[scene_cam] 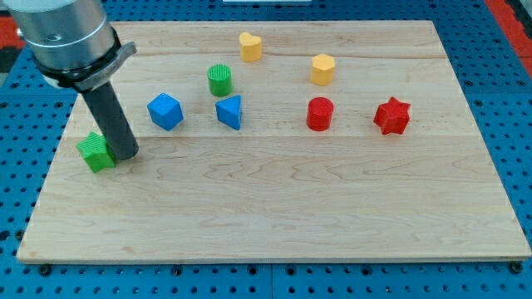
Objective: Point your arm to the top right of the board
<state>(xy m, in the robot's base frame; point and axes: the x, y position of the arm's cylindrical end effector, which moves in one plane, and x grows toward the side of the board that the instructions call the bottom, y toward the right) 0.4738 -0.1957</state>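
My tip (126, 154) rests on the wooden board (274, 208) at the view's left, touching the right side of a green star block (96, 152). The dark rod rises up-left to the grey arm body at the view's top left corner. A blue cube (165, 111) and a blue triangular block (229, 111) lie to the right of the tip. A green cylinder (219, 80) is above them. A yellow heart block (250, 46) and a yellow hexagonal block (323, 69) lie near the top. A red cylinder (319, 114) and a red star block (391, 116) lie at the right.
The board sits on a blue perforated table (499, 100). The board's top right corner (432, 25) lies at the view's top right.
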